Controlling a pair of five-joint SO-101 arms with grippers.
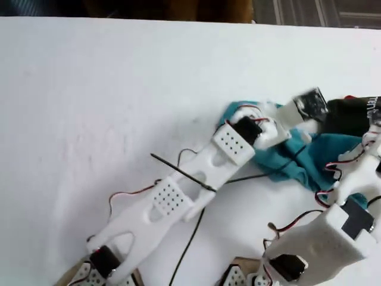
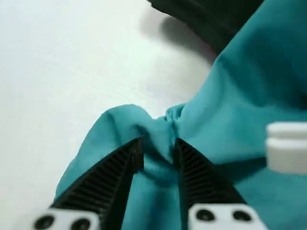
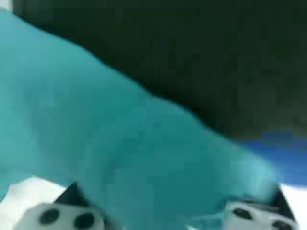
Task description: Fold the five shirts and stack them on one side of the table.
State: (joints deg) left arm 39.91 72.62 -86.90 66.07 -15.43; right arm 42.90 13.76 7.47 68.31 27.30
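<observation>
A teal shirt [image 1: 297, 162] lies crumpled at the right of the white table, partly under both arms. My left gripper [image 2: 159, 152] is shut on a bunched fold of the teal shirt [image 2: 249, 91], its black ribbed fingers [image 2: 112, 175] pinching the cloth. In the high view that gripper [image 1: 257, 128] sits at the shirt's left end. A black shirt [image 1: 352, 117] lies just beyond, at the right edge. My right gripper [image 3: 172, 211] hangs low over the teal shirt [image 3: 96, 120], jaws spread wide with cloth bulging between them; the black shirt [image 3: 201, 57] is behind.
The white table [image 1: 107, 89] stretches bare to the left and far side. Loose black and red cables [image 1: 190, 179] run along the left arm. A white part of the other arm [image 2: 288, 146] hangs beside the teal cloth. A blue patch [image 3: 283, 153] shows beside the black shirt.
</observation>
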